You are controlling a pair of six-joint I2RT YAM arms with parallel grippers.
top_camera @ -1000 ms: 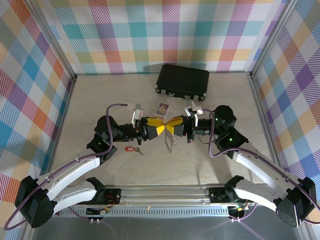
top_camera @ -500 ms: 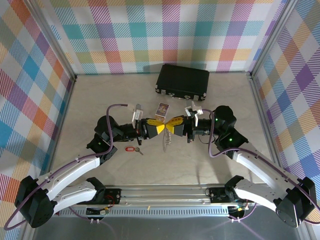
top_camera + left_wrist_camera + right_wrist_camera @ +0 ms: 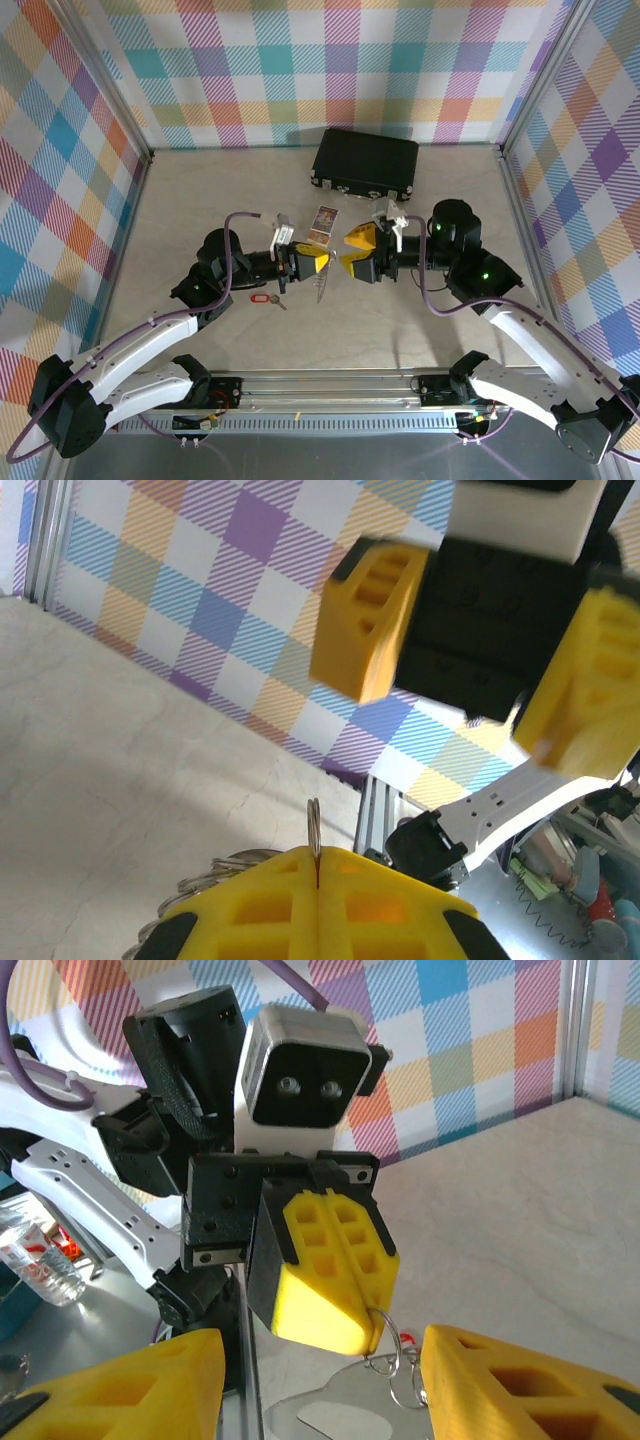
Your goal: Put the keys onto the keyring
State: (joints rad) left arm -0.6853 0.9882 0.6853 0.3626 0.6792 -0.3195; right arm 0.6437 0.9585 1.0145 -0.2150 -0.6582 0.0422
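The left gripper [image 3: 318, 262] is clenched on the grey metal oval keyring [image 3: 322, 286], which hangs from its yellow pads [image 3: 330, 1260] with small chain rings [image 3: 400, 1355] beside them. The right gripper [image 3: 353, 251] faces it just apart, released and holding nothing. The small silver key with red oval plastic tag [image 3: 266, 298] lies on the beige table [image 3: 200, 200] near the left gripper.

Two arms of white tube links [image 3: 130, 352] and black joint housings [image 3: 215, 262] with small green lights, each trailing a looped purple cable [image 3: 232, 232]; chunky yellow plastic fingers [image 3: 330, 1260] with square moulded pockets; behind the left gripper's [image 3: 372, 1312] fingers, a white two-lens camera box [image 3: 300, 1065] on a black bracket with small screws.
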